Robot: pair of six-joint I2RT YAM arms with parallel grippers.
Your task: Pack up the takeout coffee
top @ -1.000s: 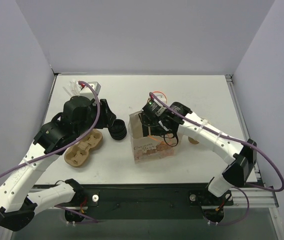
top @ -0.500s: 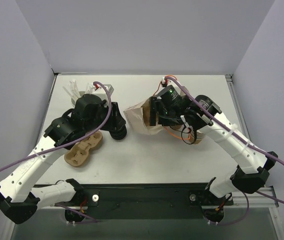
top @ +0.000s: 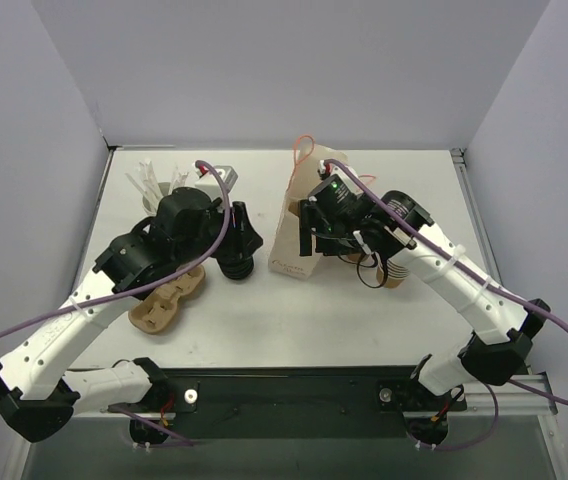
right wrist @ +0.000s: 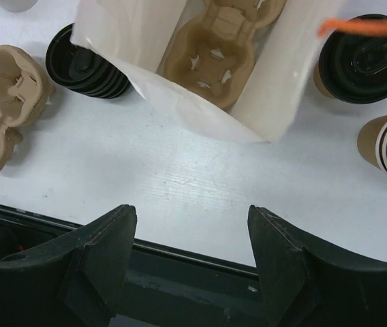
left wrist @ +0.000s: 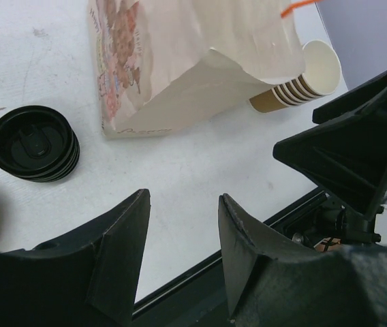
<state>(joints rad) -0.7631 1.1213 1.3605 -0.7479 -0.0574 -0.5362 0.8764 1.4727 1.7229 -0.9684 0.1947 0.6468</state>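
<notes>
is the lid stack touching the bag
Apart. The left wrist view shows bare table between the lid stack and the bag.

A robotics lab cell: bare walls (top: 294, 70) boxing in a white table (top: 254, 320).

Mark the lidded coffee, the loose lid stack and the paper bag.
lidded coffee (right wrist: 367, 63), right wrist view, on its black lid.
lid stack (left wrist: 31, 141), left wrist view, top lid's centre.
paper bag (left wrist: 180, 48), left wrist view, on its side wall.

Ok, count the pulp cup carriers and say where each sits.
2. One carrier lies on the table beside the black lid stack; the other sits inside the open paper bag. More may be hidden.
</notes>
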